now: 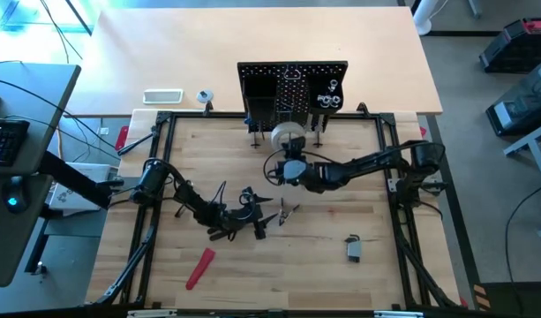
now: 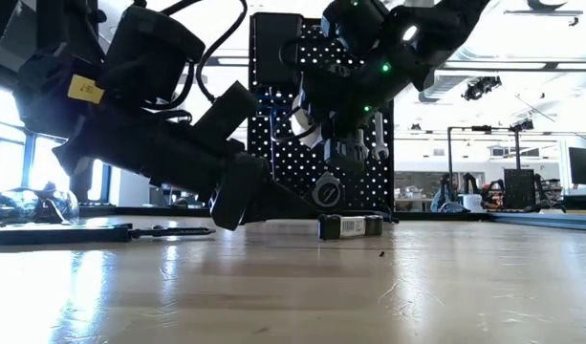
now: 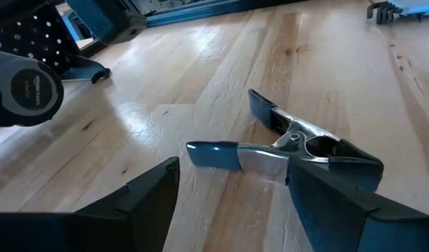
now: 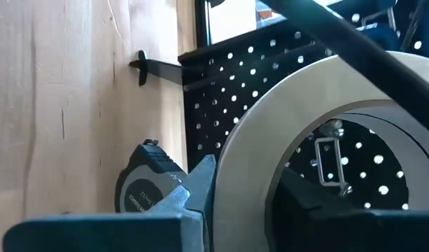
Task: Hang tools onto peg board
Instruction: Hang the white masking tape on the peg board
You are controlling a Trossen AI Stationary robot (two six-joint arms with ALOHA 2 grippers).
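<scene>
A: Right gripper (image 1: 290,159)?
B: Centre of the high view, just below the peg board (image 1: 292,87). Closed on the white tape roll (image 4: 326,133), one finger inside the ring, one outside. Roll is off the table, close in front of the board's holes.
A: Left gripper (image 3: 231,192)?
B: Low on the table (image 1: 341,274), lower-centre of the high view, jaws spread wide w/ nothing between them. A blue-tipped spring clamp (image 3: 291,147) lies flat just past its fingertips.
A: Other tools?
B: Tape measure (image 4: 145,187) hanging low on the board, near its foot. Red-handled tool (image 1: 199,268) lower left, well apart. Wrenches (image 2: 369,134) hang on the board, upper centre in the low view. Small grey item (image 1: 353,248) lower right, can't tell what.
</scene>
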